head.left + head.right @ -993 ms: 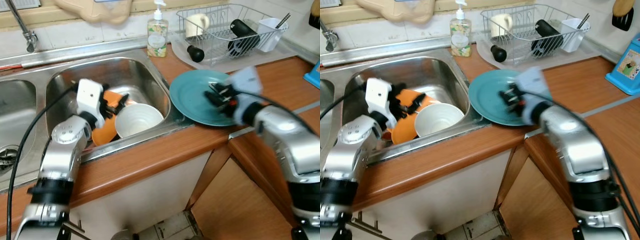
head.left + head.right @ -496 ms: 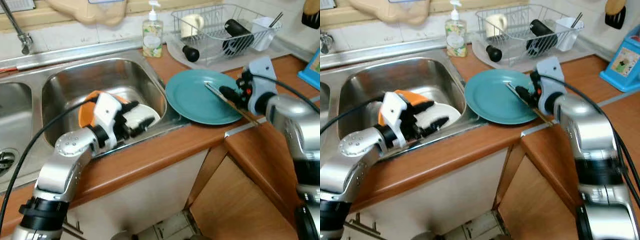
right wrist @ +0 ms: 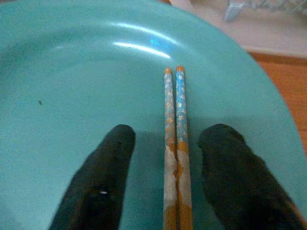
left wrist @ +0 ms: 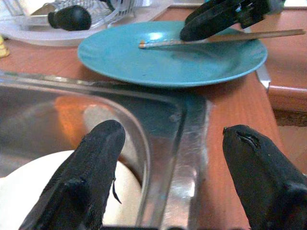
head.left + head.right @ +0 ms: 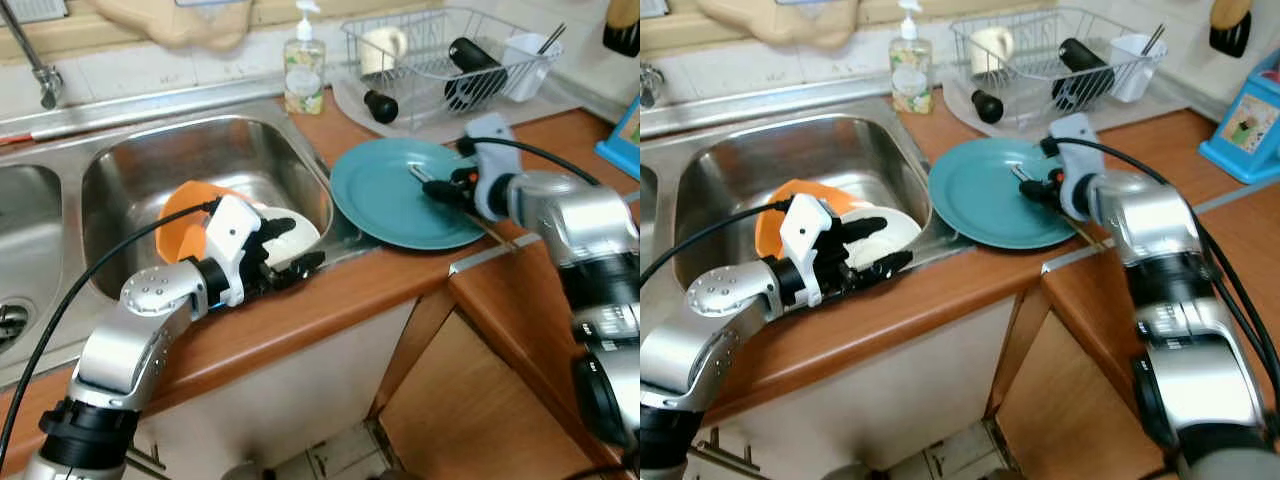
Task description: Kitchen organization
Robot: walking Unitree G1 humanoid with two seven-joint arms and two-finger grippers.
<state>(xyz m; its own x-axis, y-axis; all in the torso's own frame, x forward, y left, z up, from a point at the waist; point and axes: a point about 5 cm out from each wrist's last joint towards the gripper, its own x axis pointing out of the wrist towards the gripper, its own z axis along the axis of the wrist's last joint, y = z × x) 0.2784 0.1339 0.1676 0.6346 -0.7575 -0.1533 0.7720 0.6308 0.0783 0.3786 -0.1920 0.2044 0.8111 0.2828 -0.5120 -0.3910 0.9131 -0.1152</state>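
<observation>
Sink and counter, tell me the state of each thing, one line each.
Chopsticks: lying paired on the plate.
Teal plate: flat on counter.
White bowl: in sink, tilted.
Orange bowl: in sink, tilted.
Right gripper: open, straddling chopsticks.
Left gripper: open at sink edge.

2 chopsticks (image 3: 175, 143), 1 plate (image 5: 385, 200).

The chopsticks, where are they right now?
The chopsticks lie side by side on the teal plate, on the counter just right of the sink. The right claw hovers open around them, one finger on each side.
</observation>
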